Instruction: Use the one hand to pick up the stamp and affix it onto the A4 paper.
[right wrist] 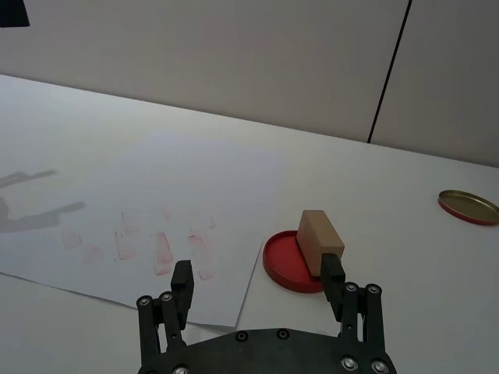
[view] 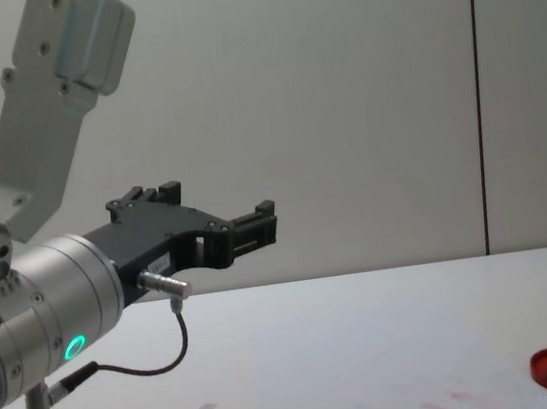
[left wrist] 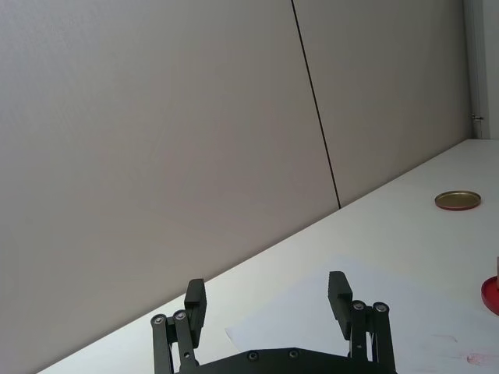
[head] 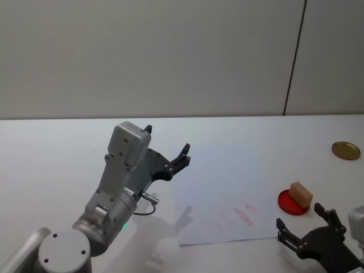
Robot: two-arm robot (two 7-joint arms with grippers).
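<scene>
Stamp (head: 301,194) is what we are looking at first: the tan wooden block is lying on a flat red disc (head: 289,206). Both are sitting on the white bench (head: 57,148) just off the A4 paper (head: 227,176), at about 4 o'clock from the sheet's middle in the head view. The red disc is lying just beside the paper's near right corner, and we are not able to tell whether the two are touching. Faint red marks (head: 242,213) are showing on the near part of the sheet.

The right tool (head: 300,215) is hovering low at 6 o'clock from the stamp, close to it, and is pointing toward 11 o'clock. Its two black fingers are standing wide apart, wider than the block, and are holding nothing. In the right wrist view one fingertip (right wrist: 331,271) is overlapping the near end of the stamp, though we are not able to say whether it is touching.

The left tool (head: 166,139) is hanging raised above the bench at 9 o'clock from the paper, aiming toward 2 o'clock. Its fingers are also gaping wide and gripping nothing, and a green ring light (view: 73,346) is glowing on its silver wrist.

A round gold lid (head: 346,150) is lying at 1 o'clock from the stamp, well apart from it.
</scene>
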